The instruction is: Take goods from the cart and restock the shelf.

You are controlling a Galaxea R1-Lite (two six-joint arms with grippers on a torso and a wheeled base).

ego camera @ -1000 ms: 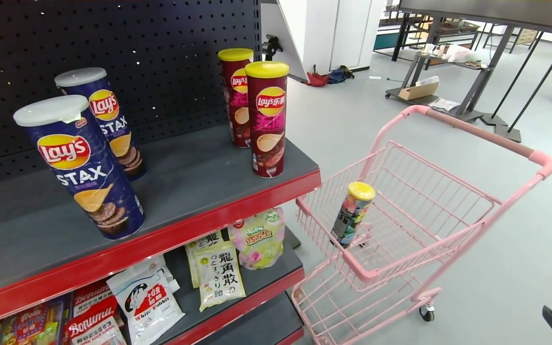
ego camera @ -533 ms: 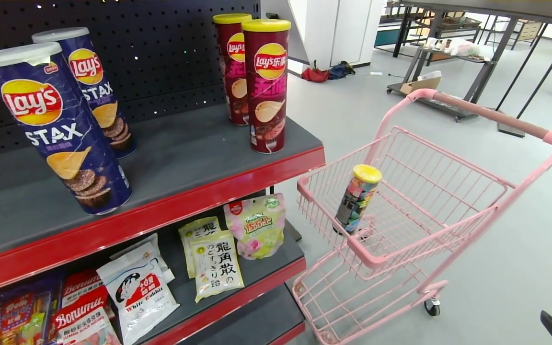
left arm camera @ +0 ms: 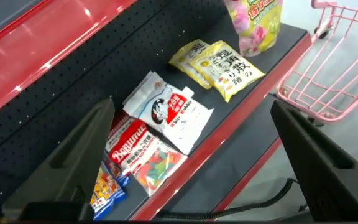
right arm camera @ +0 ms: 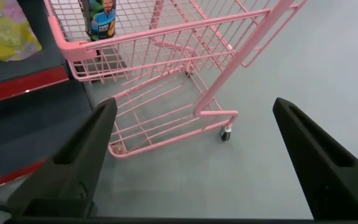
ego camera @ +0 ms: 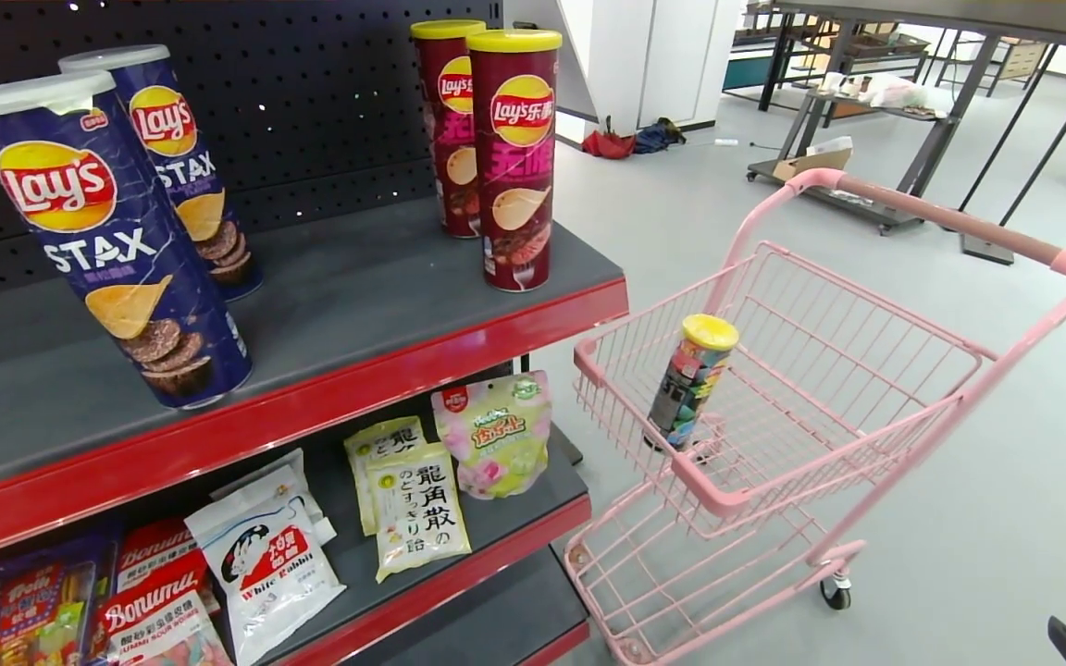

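On the left of the upper shelf [ego camera: 376, 296] we saw two blue canisters [ego camera: 107, 240], and toward its right end two maroon canisters [ego camera: 514, 157], with bare grey board between the pairs; we judged that gap the sensible home for new stock. Below them the left gripper [left arm camera: 191, 102] hung over the snack bags [left arm camera: 169, 112] of the lower tier, fingers spread wide and holding nothing. Right of the shelf stood the pink cart [ego camera: 903, 208], and in its upper basket, in the corner nearest the shelf, stood the one item left to fetch, a yellow-lidded can [ego camera: 688, 384]. The right gripper [right arm camera: 194, 99] sat low beside the cart, likewise splayed and empty. We took the step in hand to be reaching for that can, best done by the right arm: rise above the basket rim, descend over the can, grip its body below the lid, and lift it clear of the wire before swinging toward the shelf.
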